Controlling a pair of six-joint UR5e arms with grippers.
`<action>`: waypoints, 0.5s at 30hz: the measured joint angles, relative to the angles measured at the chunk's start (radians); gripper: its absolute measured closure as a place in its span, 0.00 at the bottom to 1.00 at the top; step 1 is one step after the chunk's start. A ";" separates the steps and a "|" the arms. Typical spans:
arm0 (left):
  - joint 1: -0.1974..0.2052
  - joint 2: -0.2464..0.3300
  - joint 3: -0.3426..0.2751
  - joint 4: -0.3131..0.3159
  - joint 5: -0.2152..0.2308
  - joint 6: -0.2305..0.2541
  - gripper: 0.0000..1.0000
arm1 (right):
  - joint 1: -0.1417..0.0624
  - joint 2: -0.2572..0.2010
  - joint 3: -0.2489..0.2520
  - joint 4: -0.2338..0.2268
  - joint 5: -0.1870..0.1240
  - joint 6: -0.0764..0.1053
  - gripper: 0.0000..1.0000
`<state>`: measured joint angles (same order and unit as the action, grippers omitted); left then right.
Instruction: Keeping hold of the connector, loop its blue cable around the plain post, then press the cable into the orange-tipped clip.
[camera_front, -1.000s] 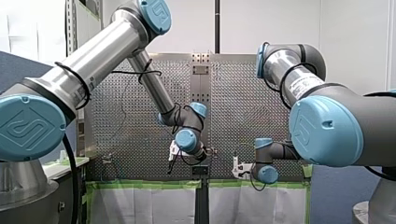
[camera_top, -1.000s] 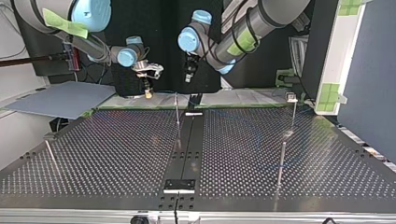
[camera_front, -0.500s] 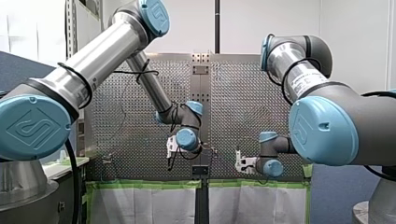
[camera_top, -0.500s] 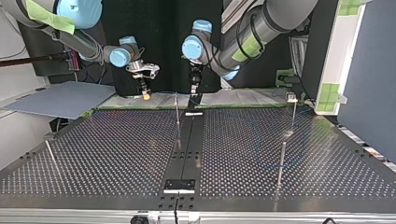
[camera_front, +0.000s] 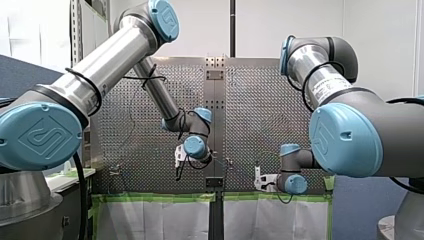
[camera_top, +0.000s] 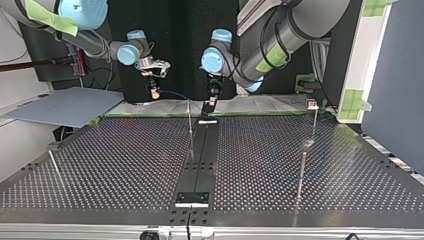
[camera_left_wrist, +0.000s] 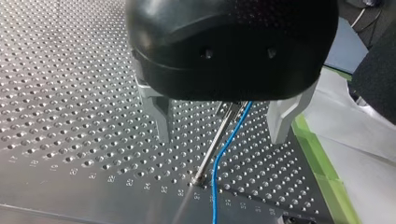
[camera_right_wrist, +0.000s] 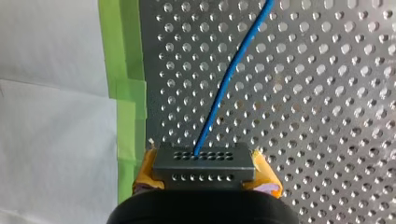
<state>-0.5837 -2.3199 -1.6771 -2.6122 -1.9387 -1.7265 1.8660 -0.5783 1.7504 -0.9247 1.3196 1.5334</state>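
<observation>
Right hand clamps the connector; open left hand straddles blue cable and post. Looping appears next.

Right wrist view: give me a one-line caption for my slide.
Yellow-padded fingers hold the connector, its blue cable trailing across the perforated table edged with green tape.

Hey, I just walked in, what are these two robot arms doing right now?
My right gripper is shut on the grey connector, and the blue cable runs out from it over the perforated table. My left gripper is open and low over the table, its fingers either side of a thin metal post with the cable passing beside that post. No loop around the post shows.
</observation>
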 joint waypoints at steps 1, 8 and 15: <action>0.000 0.000 0.000 -0.001 0.003 0.001 0.00 | 0.001 0.000 0.000 -0.001 -0.006 -0.003 1.00; 0.000 0.000 0.001 -0.003 0.012 0.002 0.00 | 0.004 -0.001 -0.002 -0.033 -0.074 0.022 1.00; 0.002 0.000 0.001 -0.004 0.013 0.002 0.00 | 0.003 -0.001 -0.002 -0.031 -0.119 0.031 1.00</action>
<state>-0.5820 -2.3199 -1.6760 -2.6160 -1.9257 -1.7241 1.8688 -0.5791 1.7484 -0.9552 1.2011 1.5642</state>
